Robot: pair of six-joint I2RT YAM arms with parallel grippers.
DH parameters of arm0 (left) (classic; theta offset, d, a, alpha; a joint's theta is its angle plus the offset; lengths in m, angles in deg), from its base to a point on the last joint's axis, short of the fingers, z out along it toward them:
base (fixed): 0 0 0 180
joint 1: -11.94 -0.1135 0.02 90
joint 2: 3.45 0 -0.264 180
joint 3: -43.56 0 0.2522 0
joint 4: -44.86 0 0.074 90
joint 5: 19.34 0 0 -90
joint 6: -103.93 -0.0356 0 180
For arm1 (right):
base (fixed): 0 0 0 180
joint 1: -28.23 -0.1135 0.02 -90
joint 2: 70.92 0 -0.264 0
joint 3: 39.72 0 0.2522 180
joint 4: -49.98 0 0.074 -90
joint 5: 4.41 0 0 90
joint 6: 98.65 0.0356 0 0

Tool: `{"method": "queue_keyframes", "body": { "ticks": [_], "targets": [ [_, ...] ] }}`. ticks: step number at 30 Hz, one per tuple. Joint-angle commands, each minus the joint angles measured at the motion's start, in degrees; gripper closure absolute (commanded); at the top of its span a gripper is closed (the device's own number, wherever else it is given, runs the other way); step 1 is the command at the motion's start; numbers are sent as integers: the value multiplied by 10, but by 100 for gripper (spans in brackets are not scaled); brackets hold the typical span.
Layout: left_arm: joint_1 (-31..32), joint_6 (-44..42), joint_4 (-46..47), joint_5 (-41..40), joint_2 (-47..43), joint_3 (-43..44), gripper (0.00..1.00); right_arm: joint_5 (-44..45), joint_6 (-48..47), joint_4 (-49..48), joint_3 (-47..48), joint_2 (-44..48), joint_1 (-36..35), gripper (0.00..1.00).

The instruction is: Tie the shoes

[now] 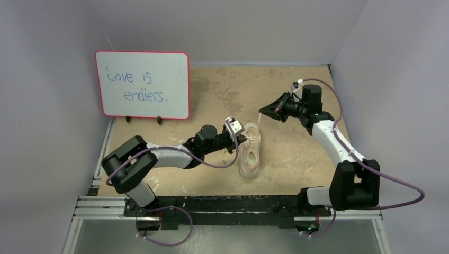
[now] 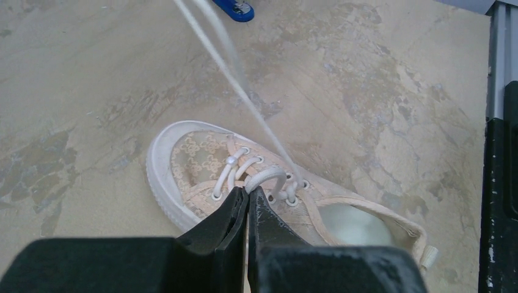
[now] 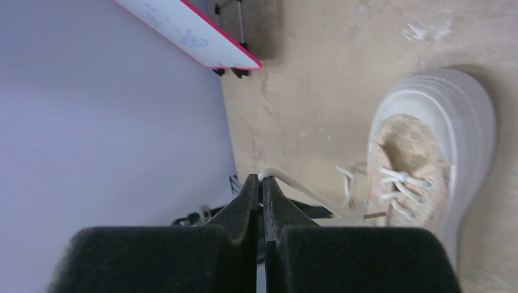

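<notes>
Left wrist view: the left gripper [image 2: 247,195] has its fingers pressed together on a white lace loop [image 2: 267,176], just above the upper eyelets of the shoe [image 2: 195,162]. From those eyelets a lace strand [image 2: 244,91] runs taut toward 11 o'clock. The shoe is a low sneaker with a pale pink-beige patterned fabric upper, a white toe cap, a light sole and thin white laces. Here its toe lies at 9 o'clock and its heel opening at 3 o'clock.

Right wrist view: the right gripper [image 3: 261,182] has its fingers closed on the end of the strand, which leads toward 4 o'clock to the eyelets.

Top external view: the shoe stands on its sole near the middle of the tan table [image 1: 302,153], toe at 12 o'clock. The left gripper meets its laces from 9 o'clock. The right gripper is apart from the shoe, at its 1 o'clock. A whiteboard [image 1: 142,84] stands at 10 o'clock.
</notes>
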Motion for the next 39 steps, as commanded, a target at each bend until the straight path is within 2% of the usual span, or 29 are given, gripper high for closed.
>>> {"method": "queue_keyframes", "body": {
  "ticks": [1, 8, 13, 18, 20, 21, 24, 26, 28, 34, 39],
  "targets": [
    [7, 15, 87, 18, 2, -21, 100, 86, 123, -140, 5, -9, -53, 100],
    [10, 2, 97, 27, 6, -32, 100, 127, 151, -174, 29, -72, -159, 100],
    [10, -10, 101, 25, 12, -35, 100, 34, 72, -81, 69, -135, -207, 100],
    [11, -16, 100, 31, 10, -33, 100, -62, -11, 19, 66, -177, -229, 99],
    [10, -17, 95, 32, 7, -35, 100, -77, -61, 73, 78, -184, -231, 93],
    [10, -17, 93, 33, 6, -36, 100, -82, -89, 104, 89, -185, -234, 87],
    [10, -17, 97, 38, 7, -42, 100, -102, -173, 209, 126, -201, -239, 60],
    [11, -15, 104, 42, 11, -42, 100, -104, -221, 285, 159, -213, -239, 48],
    [12, -5, 108, 41, 12, -40, 100, -95, -235, 308, 184, -210, -231, 37],
    [10, 21, 80, 35, -1, -28, 100, -57, -265, 366, 264, -192, -189, 26],
    [10, 63, 78, 48, 3, -21, 100, -11, -309, 389, 231, -151, -130, 24]
  ]
}}
